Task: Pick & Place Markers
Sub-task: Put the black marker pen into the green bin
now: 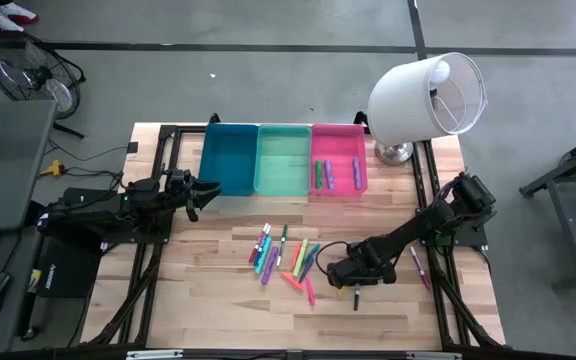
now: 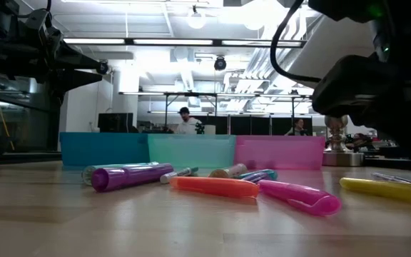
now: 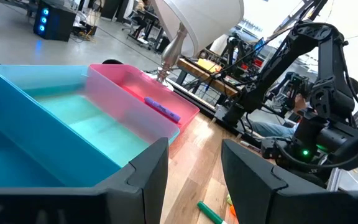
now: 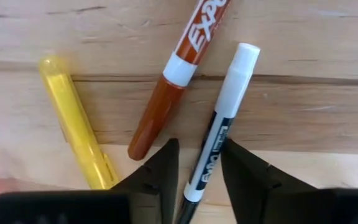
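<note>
A white marker [image 4: 219, 130] with a black cap and dark print lies flat on the table [image 1: 208, 290], beside a brown marker [image 4: 166, 93] and a yellow marker [image 4: 79, 127]. The right end effector [image 4: 197, 165] is lowered over it, fingers straddling the barrel, closing on it. The left end effector [image 3: 194, 168] hovers half-open by the blue bin [image 1: 230, 160]. Bare table lies toward the front edge.
</note>
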`<state>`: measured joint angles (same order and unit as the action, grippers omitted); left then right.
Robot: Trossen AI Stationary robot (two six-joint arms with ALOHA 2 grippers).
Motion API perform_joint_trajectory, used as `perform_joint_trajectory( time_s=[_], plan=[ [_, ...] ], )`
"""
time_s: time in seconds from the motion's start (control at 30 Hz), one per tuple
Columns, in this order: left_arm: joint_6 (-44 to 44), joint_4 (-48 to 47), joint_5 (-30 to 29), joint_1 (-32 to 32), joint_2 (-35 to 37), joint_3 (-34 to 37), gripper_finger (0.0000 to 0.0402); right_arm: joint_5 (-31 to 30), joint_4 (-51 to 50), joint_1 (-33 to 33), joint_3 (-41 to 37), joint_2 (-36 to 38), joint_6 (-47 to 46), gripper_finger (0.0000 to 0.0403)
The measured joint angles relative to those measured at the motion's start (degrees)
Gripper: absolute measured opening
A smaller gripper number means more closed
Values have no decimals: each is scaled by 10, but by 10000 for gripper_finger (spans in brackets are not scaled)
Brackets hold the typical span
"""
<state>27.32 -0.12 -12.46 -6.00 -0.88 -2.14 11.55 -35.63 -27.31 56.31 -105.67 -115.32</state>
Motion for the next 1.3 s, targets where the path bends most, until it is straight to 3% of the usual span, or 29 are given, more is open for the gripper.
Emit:
perform_joint_trajectory(
  time_s=[0.4,0.73,1.0,1.3],
  plan=[
    [0,0,0,0,0,0,147,-2,-21,-1,-2,1,64,22],
    [0,0,0,0,0,0,147,-23,-37,-2,-7,17,102,22],
    [0,0,0,0,0,0,147,-73,-109,-7,-15,72,109,19],
    [0,0,0,0,0,0,147,-113,-120,5,-12,154,145,16]
  ],
)
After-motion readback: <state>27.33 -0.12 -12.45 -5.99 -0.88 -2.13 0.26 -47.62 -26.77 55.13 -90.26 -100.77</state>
